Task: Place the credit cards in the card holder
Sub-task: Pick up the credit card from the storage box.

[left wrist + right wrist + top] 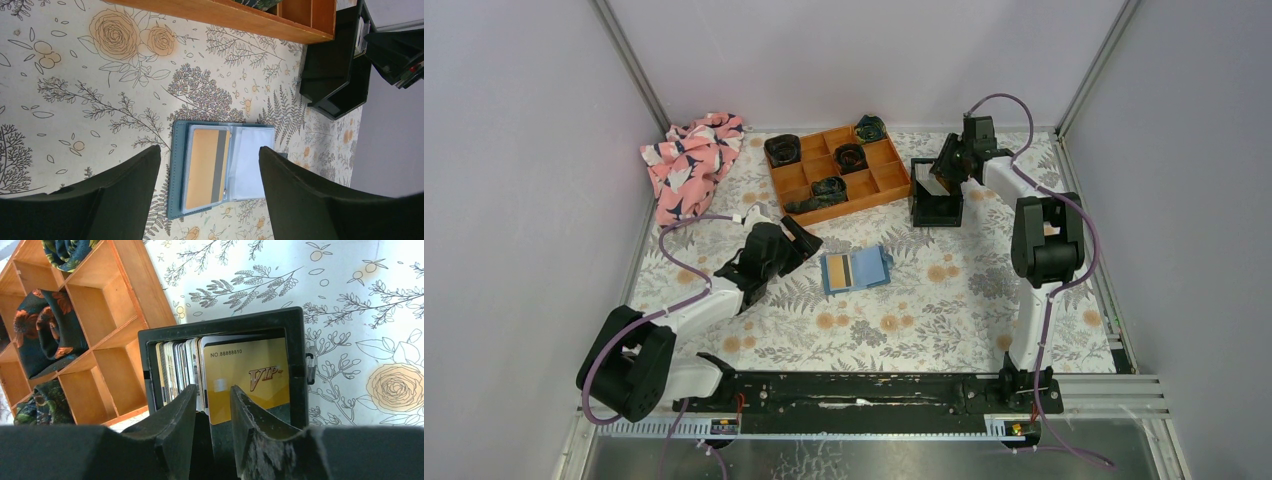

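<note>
1. Top external view: the card holder (856, 270) lies open on the floral table (944, 310), just below the frame's centre. The left gripper (807, 238) hovers just left of it, claw spread. At upper right of centre, the right gripper (938, 180) reaches down into the black bin (936, 212), where the pale edge of the credit cards (932, 186) shows. An orange tray (839, 172) sits just left of the bin, and a pink cloth (692, 160) lies at upper left.

2. Left wrist view: the left gripper (209, 152) has its two dark fingers (125, 185) set wide apart at the bottom of the frame. The card holder (175, 170) lies open between and beyond them. One yellow card (202, 167) with a grey stripe sits in its clear pocket. The black bin (330, 75) stands at upper right and the orange tray (225, 15) runs along the top edge.

3. Right wrist view: the credit cards (177, 370) stand on edge inside the black bin (296, 365) at the centre of the frame, with a gold VIP card (245, 375) facing the camera. The right gripper (212, 400) has its fingers (172, 420) slightly apart, a narrow dark gap between them, and the tips sit at the cards' lower edge. Contact with a card cannot be judged. The orange tray (115, 305) fills the left side.
</note>
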